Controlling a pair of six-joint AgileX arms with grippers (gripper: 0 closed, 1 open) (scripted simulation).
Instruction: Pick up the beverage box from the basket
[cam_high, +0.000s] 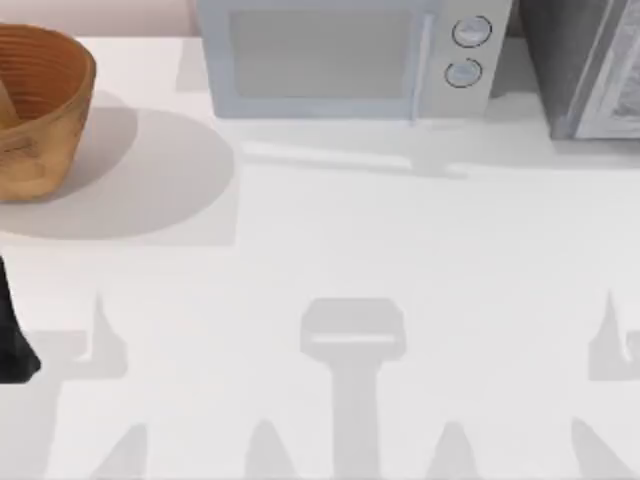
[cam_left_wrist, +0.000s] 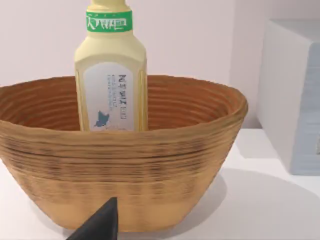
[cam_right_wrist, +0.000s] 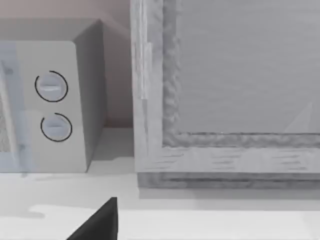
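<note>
From above, my basket (cam_high: 35, 105) is cut off by the left edge of the top view, sitting at the far left corner of the white table (cam_high: 380, 250), and I cannot make out the beverage box inside it from there. My left wrist camera gives the better look: one beverage box (cam_left_wrist: 111, 75) stands upright inside the one basket, long axis vertical, its printed label face turned toward that camera, the green band near its neck visible but its cap cut off by the frame edge. Its lower part is hidden behind the basket's near wall, so I cannot see how its base rests. A dark fingertip (cam_left_wrist: 100, 224) of my left arm pokes in just before the basket's outer wall; I cannot tell whether those jaws are apart or together. In the top view a dark piece of the left arm (cam_high: 12, 340) shows at the left edge, near side of the table. One microwave (cam_high: 350, 55) with two round knobs stands along the far edge, and beside it on the right a grey cabinet-like appliance (cam_high: 590, 65), partly cropped. My right wrist camera faces those two, with one dark fingertip (cam_right_wrist: 100, 222) in view; the state of those jaws I cannot tell either.
</note>
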